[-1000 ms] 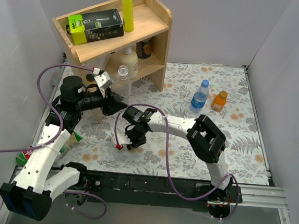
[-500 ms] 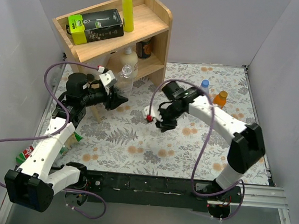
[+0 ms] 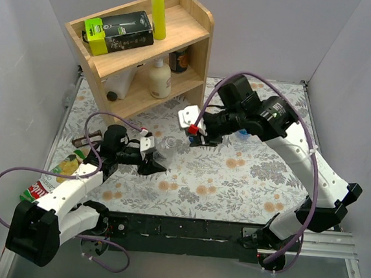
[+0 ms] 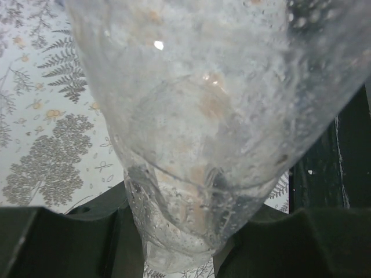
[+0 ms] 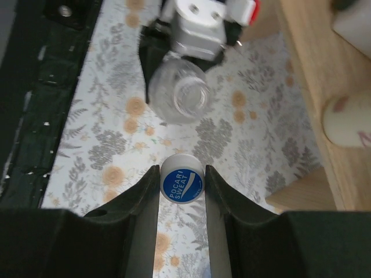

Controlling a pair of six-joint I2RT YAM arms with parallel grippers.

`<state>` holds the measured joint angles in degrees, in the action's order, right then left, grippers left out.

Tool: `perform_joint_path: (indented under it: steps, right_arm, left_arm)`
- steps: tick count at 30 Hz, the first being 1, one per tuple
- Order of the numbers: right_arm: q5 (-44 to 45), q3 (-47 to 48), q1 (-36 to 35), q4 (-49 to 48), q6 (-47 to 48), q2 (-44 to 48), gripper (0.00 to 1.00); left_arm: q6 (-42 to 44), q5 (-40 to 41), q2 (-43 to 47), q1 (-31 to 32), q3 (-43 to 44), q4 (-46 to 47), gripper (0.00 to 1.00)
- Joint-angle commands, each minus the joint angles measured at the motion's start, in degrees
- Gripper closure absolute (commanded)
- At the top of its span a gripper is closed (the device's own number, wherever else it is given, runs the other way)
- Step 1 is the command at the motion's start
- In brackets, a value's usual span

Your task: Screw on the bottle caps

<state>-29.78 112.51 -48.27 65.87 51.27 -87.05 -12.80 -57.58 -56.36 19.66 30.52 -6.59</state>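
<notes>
My right gripper [image 3: 196,133] hangs above the middle of the mat, shut on a white cap with a blue "POCARI SWEAT" top [image 5: 182,185]; the cap sits squarely between both fingertips. Just beyond it is the open mouth of a clear unlabelled bottle [image 5: 184,97], tilted toward the cap with a small gap between them. My left gripper [image 3: 156,154] is shut on that bottle [image 3: 167,144] low on its body, and the wet plastic [image 4: 197,133] fills the left wrist view. Other caps show on bottles on the shelf.
A wooden shelf [image 3: 188,29] stands at the back left with a yellow tube [image 3: 158,6], a green-and-black box [image 3: 117,32] and a cream lotion bottle [image 3: 159,78]. A snack packet [image 3: 58,172] lies by the left arm. Grey walls close in the floral mat [image 3: 233,189].
The right arm swung from the near centre up and back, carrying the cap. The left arm brought the clear bottle away from the shelf to the mat's left-centre and tipped it toward the cap.
</notes>
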Motion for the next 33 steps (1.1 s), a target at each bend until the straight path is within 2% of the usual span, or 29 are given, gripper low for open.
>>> perform_joint_path:
  steps: [1,6,9,18,23,29,33]
  right_arm:
    - [1.31,-1.06,-4.2,2.35,0.24,-0.75,0.81]
    - [1.3,4.11,-8.06,3.3,0.06,-5.67,0.81]
    - [2.71,4.65,-9.73,3.74,0.67,-6.65,0.8]
    - [6.48,-1.94,-11.41,2.25,2.09,-4.63,0.8]
    - [9.21,-1.86,-11.41,0.67,1.21,-4.1,0.81]
    - [6.58,2.97,-11.41,1.63,2.17,-4.27,0.81]
    - [7.01,2.63,-11.41,1.28,1.73,-4.27,0.81]
  left_arm:
    - [-1.41,-1.67,-0.77,2.31,-4.23,8.39,1.0]
    - [-4.86,6.5,-5.16,5.73,-5.91,14.3,1.0]
    - [-7.94,7.83,-4.2,6.35,-8.72,20.02,1.0]
    - [-6.28,5.64,-2.79,6.44,-8.9,19.68,1.0]
    - [-5.57,5.38,-2.44,6.62,-9.25,19.16,1.0]
    - [-4.17,5.38,-2.97,6.79,-10.66,17.93,1.0]
    - [-3.81,5.2,-2.79,6.88,-10.75,17.75,1.0]
